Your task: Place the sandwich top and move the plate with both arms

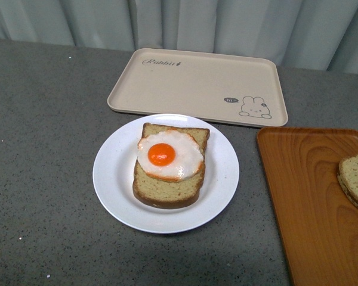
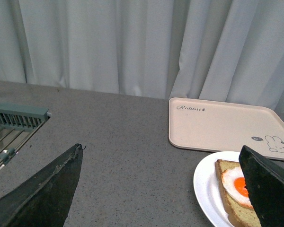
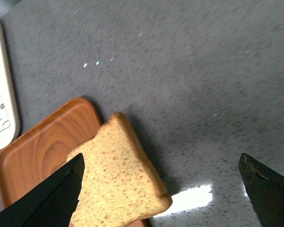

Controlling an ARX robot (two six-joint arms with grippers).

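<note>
Front view: the plate [image 1: 116,196] sits at the centre of the frame on the grey counter [image 1: 42,179] and holds a thick bread slice [image 1: 167,192] topped by a fried egg [image 1: 169,156]. The beige rabbit tray [image 1: 191,83] behind it at upper centre holds nothing. The orange tray [image 1: 304,196] at the right carries the sandwich top [image 1: 357,179], cut off by the right edge. Neither arm shows here. Left wrist view: the left gripper [image 2: 156,189] is spread wide with nothing between its fingers, hovering beside the plate [image 2: 206,189], with the beige tray [image 2: 217,123] beyond. Right wrist view: the right gripper [image 3: 158,194] is also spread wide and holds nothing, poised over the sandwich top [image 3: 116,179], which lies on the orange tray [image 3: 38,151] with one part jutting past its rim over the counter. The pickup looks not yet made; next, the right arm should probably descend, pinch the jutting edge, and carry the slice onto the egg.
</note>
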